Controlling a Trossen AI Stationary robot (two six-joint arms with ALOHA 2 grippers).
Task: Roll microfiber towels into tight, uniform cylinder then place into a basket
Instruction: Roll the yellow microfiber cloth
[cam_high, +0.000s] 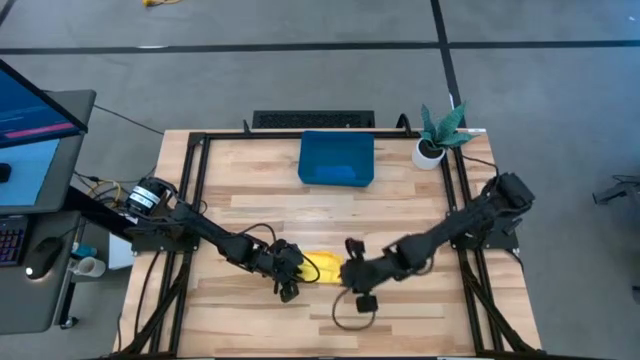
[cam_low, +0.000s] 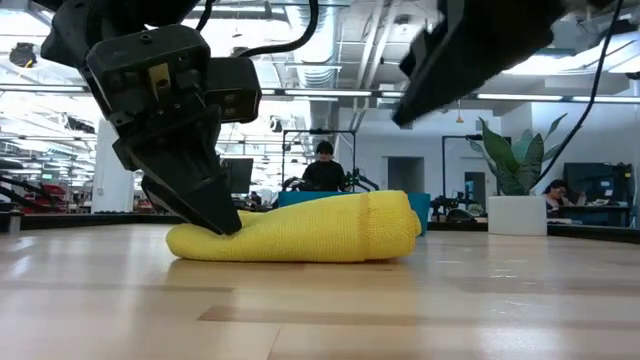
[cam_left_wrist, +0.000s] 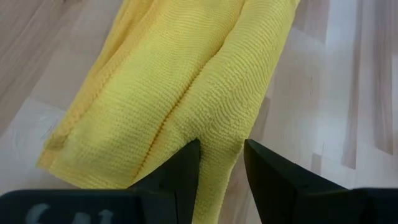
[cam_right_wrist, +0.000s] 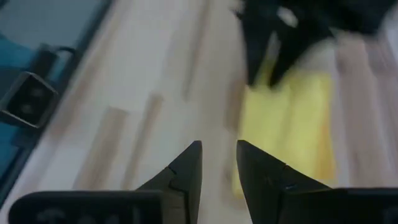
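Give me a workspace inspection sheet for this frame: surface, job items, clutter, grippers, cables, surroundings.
Surface: wooden table, bare planks inside a black frame.
Job's things: yellow towel rolled, lying near the front edge; blue basket at the back, empty.
Clutter: white pot with green plant at the back right corner.
Grippers: left gripper part open at the yellow towel's end; right gripper just off the other end, fingers apart, holding nothing.
Cables: black loop hanging from the right arm; loose wires beside the left arm's base.
Surroundings: monitor and keyboard to the left; people seated in the room behind.
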